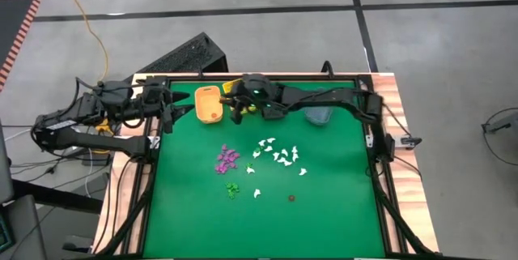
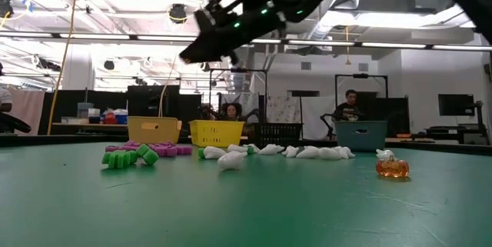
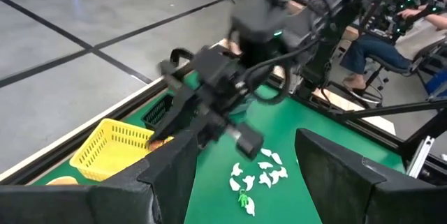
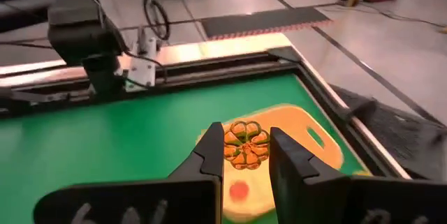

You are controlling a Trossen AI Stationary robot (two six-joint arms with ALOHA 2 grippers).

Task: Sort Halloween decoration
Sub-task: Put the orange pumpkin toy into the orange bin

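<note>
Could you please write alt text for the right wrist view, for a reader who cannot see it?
The right hand grips a small orange pumpkin trinket between its two dark fingers, above an orange bin on the green table. Another orange trinket lies in the bin below; the other arm waits beyond.

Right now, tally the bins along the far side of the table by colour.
Orange bin: 1
Yellow bin: 1
Black bin: 1
Blue-grey bin: 1
Total: 4
</note>
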